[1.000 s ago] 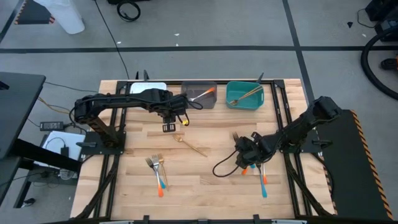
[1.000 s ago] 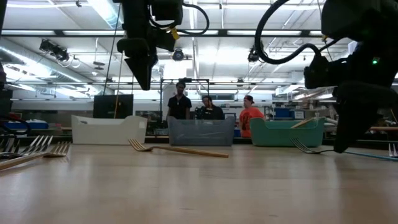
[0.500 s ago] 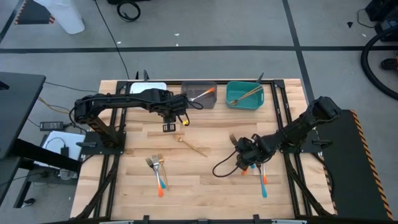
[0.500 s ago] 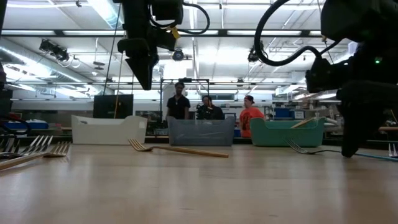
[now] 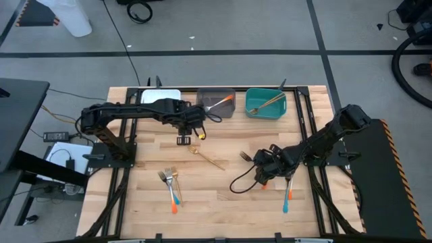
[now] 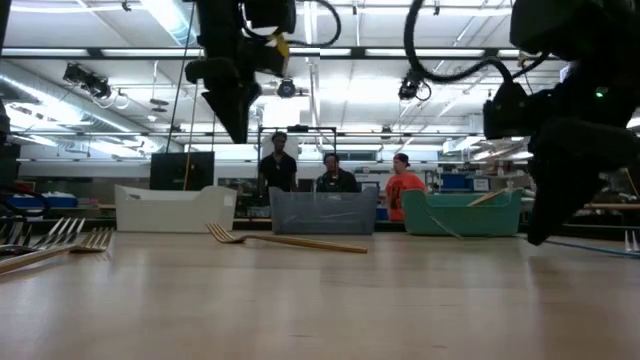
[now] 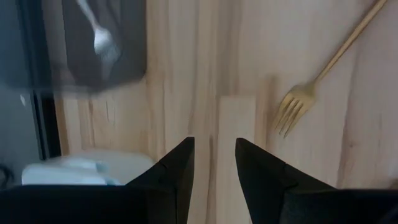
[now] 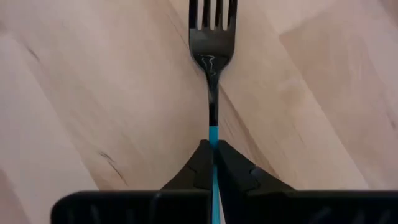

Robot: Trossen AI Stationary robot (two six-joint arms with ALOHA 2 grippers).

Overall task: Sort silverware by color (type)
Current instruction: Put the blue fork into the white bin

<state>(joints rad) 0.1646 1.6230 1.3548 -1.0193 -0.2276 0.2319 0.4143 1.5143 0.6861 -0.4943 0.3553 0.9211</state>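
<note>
My right gripper is low over the table's right half, shut on a fork with a silver head and blue handle; its head points toward the table's left. My left gripper hangs open above the boards in front of the grey bin, with nothing between its fingers. A gold fork lies flat on the table just to the right of and nearer than it. More silverware lies in a cluster at the near left, and a blue-handled piece lies at the near right. My right gripper pinches the fork's blue handle between its two fingertips, just behind the silver neck. The fingers come from the table's right, slanting down, and lie along the fork. The head sticks out ahead of them, tines toward the left; whether it rests on the table I cannot tell.
Three bins stand along the far edge: white, grey with an orange-handled piece inside, and teal holding gold pieces. A black cable loops above the table by my right arm. People stand in the room beyond the table.
My right gripper has shut on the blue-handled fork and gone toward the table's left and a little nearer. The fork has gone with it, its head now farther left and nearer than before.
</note>
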